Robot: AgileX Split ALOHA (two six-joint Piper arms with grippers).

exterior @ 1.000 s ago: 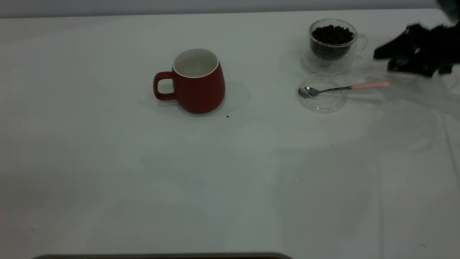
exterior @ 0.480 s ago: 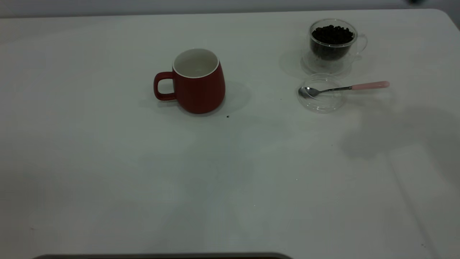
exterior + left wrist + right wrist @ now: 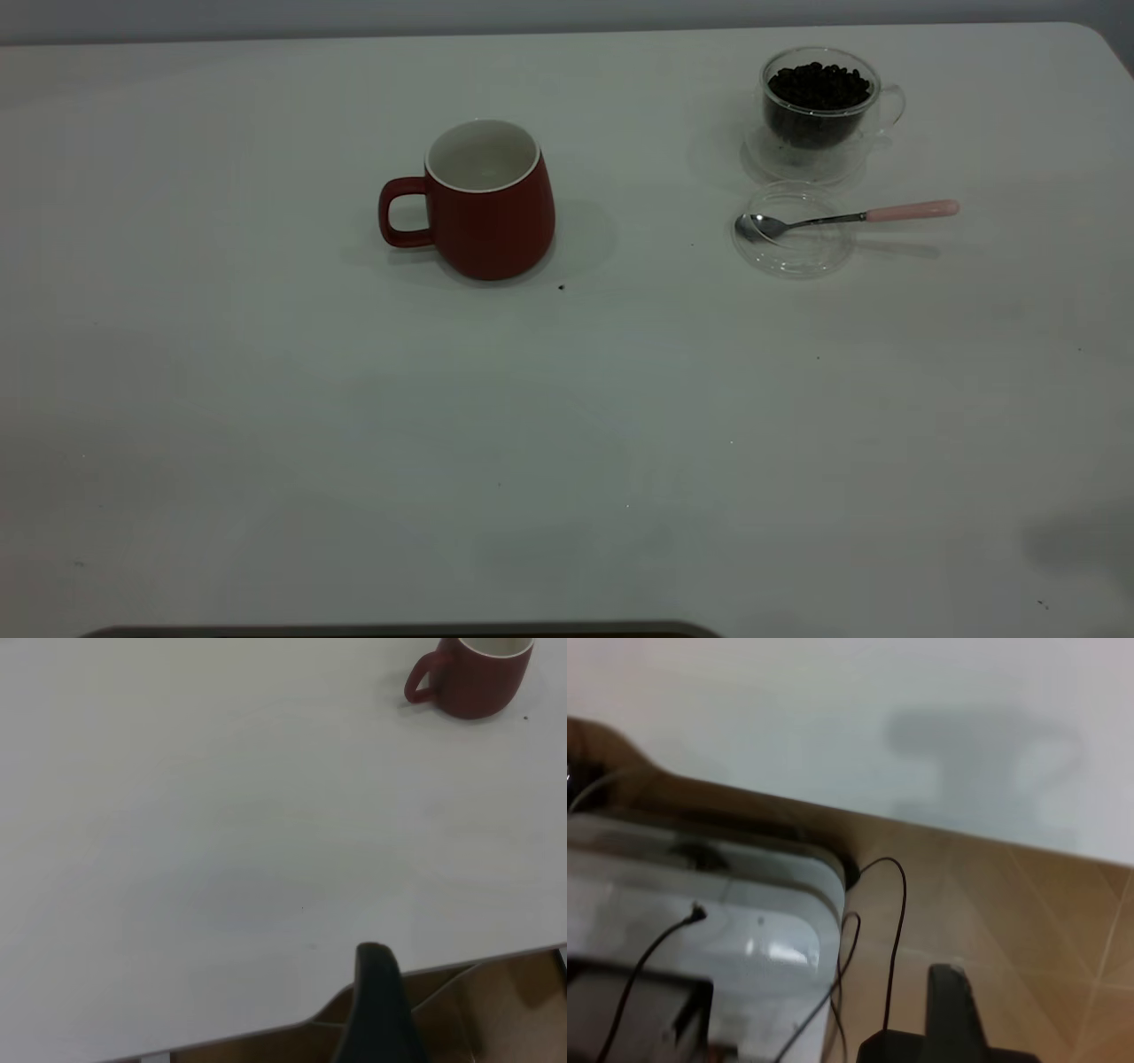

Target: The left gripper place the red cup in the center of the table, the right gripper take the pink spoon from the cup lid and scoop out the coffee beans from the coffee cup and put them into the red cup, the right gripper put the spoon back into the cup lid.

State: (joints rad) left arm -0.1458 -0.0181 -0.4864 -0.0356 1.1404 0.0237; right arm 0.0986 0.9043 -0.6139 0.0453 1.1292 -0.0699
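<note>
Tabletop as I read it from the console: red cup upright near the table's middle, handle toward the left arm's side, interior pale and with no beans visible from this angle. Glass coffee cup, full of coffee beans, stands on its clear saucer toward the right arm's side; just in front of it lies the clear cup lid, with the pink spoon resting bowl-in-lid and its pink handle overhanging the rim toward the right. A second ago my right arm was a dark blur beside the spoon handle; it has since left the exterior view entirely, leaving only a faint shadow at the near right corner. Right wrist view shows table edge, floor and cables, so I judge that arm retracted. One dark finger of the left gripper appears over the near table edge, well apart from the red cup; I cannot tell either gripper's opening. With the spoon back in the lid, I judge the sequence essentially finished.
</note>
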